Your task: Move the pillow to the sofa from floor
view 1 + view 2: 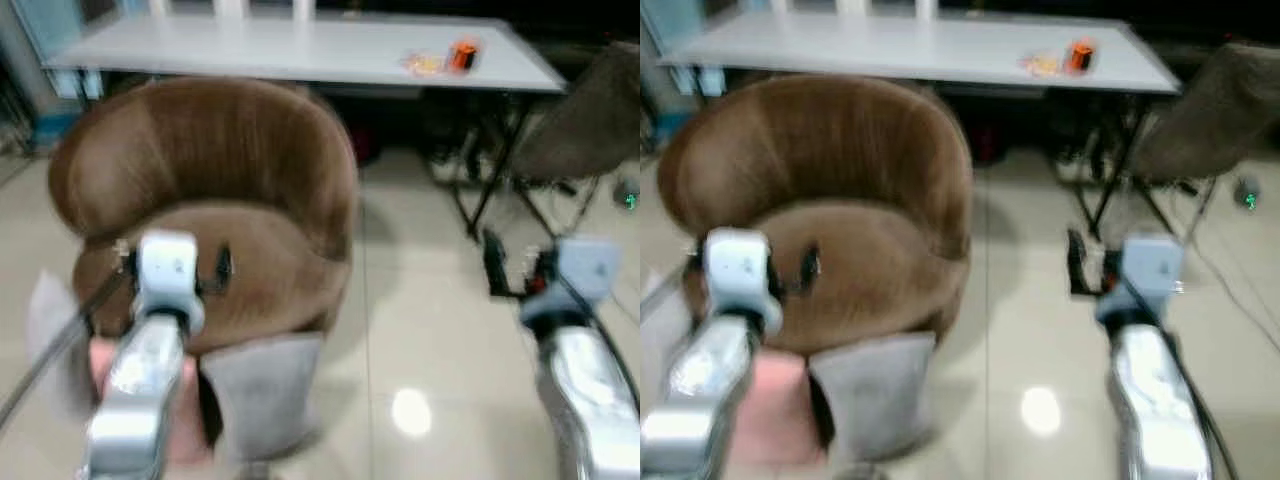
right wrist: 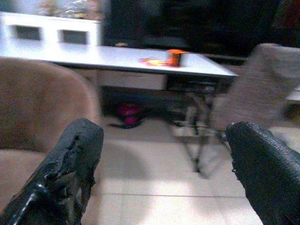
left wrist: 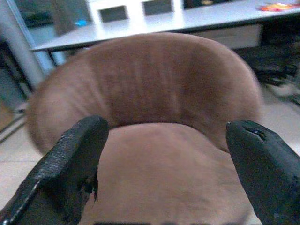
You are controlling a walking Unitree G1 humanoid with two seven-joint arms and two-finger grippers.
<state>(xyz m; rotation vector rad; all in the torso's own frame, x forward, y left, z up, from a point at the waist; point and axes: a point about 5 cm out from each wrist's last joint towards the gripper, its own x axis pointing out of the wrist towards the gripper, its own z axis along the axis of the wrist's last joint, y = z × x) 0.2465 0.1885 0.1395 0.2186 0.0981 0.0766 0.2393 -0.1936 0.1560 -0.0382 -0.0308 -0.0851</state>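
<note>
Hovering before the brown sofa point(image 1: 210, 200), the left hand point(image 3: 164, 154) is spread wide and empty; the right hand point(image 2: 164, 159) likewise. One pink pillow point(image 1: 262, 385) leans on the floor point(image 1: 420, 330) against the sofa's front, below and nearest the left hand.

— What are you seeing ahead?
— An armchair point(image 1: 210, 200) is sitting before you, left of centre, with a pillow point(image 1: 262, 390) leaning against its front.
— And behind it?
— A table point(image 1: 300, 50) is standing there; another chair point(image 1: 585, 125) is sitting off to your right.
</note>
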